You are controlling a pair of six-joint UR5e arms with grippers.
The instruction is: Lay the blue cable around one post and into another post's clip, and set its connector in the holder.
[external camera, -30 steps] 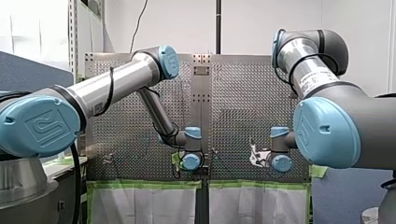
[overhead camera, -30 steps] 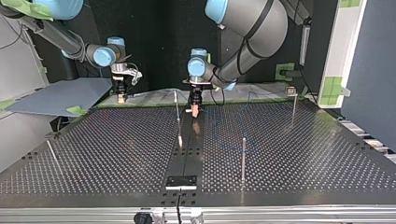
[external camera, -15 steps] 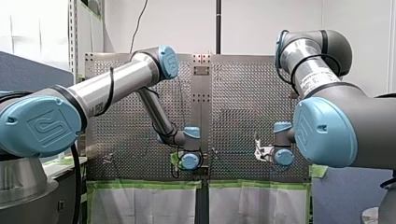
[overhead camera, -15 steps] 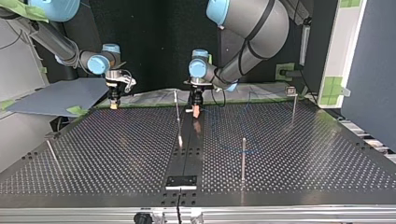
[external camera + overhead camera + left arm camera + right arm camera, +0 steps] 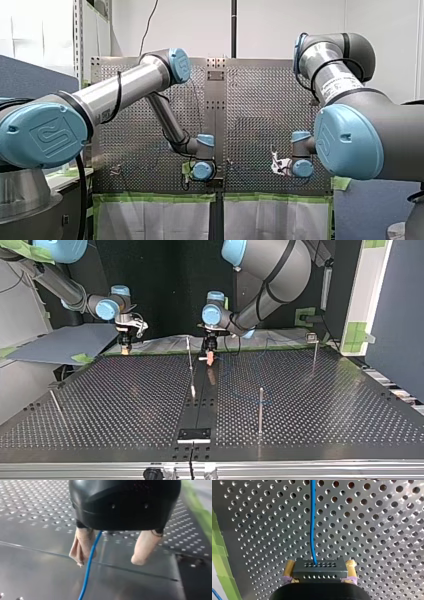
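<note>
Pinching the connector point(image 5: 319, 570) btw yellow pads point(image 5: 290, 568), right gripper point(image 5: 320, 563) hangs over the table point(image 5: 374, 530) at top view's far left; cable point(image 5: 312, 525) runs ahead from it. Left gripper point(image 5: 108, 562) is spread, cable passing just beside one pad point(image 5: 80, 545), above centre strip point(image 5: 37, 576).

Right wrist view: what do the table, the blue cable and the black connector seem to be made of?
Table: apparently metal, grey with a dull sheen, judging by the reflections and the regular drilled holes. Blue cable: probably a plastic jacket, smooth and evenly coloured; its core is hidden. Connector: likely moulded black plastic, matte, with rows of small holes.
</note>
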